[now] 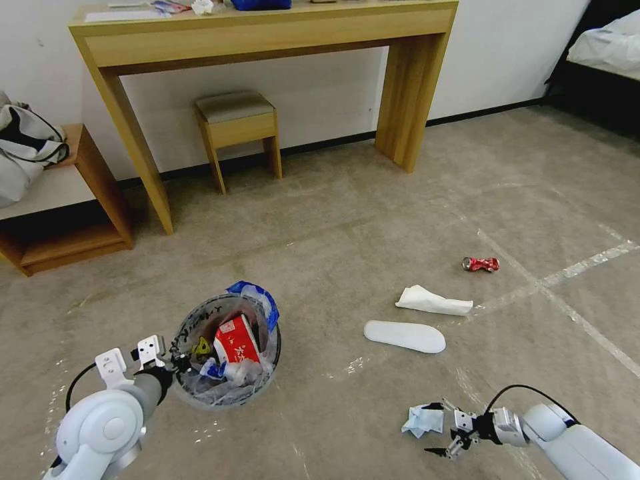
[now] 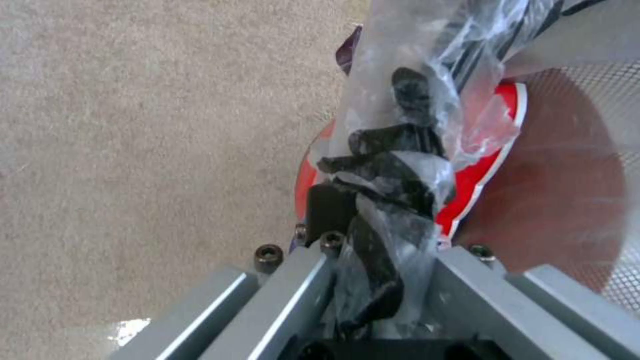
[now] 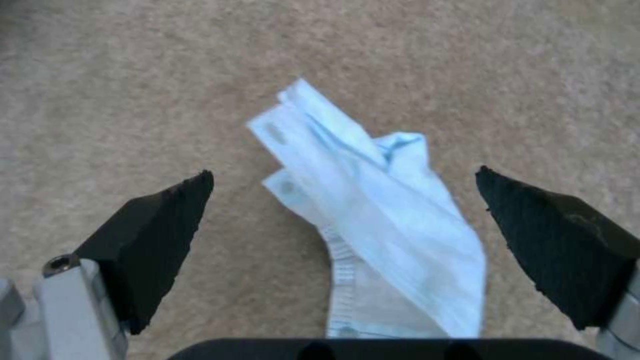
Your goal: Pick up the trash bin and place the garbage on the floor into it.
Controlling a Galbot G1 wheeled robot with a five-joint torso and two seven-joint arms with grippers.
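The trash bin (image 1: 227, 393), a small round pail lined with a clear plastic bag, sits low at the robot's left front, over the beige floor (image 1: 373, 220). Inside it lie a red-and-white carton (image 1: 237, 339), a small yellow scrap and some crumpled white bits. The left gripper (image 1: 179, 363) is clamped onto the bin's near rim, its fingers pinching the bag and the dark grey edge together; from the left wrist view the black-printed plastic (image 2: 400, 165) bunches right between the closed jaws against the dark grey rim (image 2: 480, 175).

Off to the right, near the robot's base, a crumpled light-blue face mask lies on the carpet. The right gripper (image 1: 445, 430) hangs just beside it with its jaws spread wide and nothing held; in the right wrist view the mask (image 3: 380, 225) lies between the two black fingertips (image 3: 157, 235), touching neither.

Farther out on the floor lie a flat white slipper (image 1: 405, 335), a white tissue (image 1: 433, 301) just beyond it, and a crushed red drink can (image 1: 481, 264) farther still, close to the pale tape lines (image 1: 587, 263). Against the wall stand a wooden desk (image 1: 267, 40) with a small stool (image 1: 237, 127) under it.
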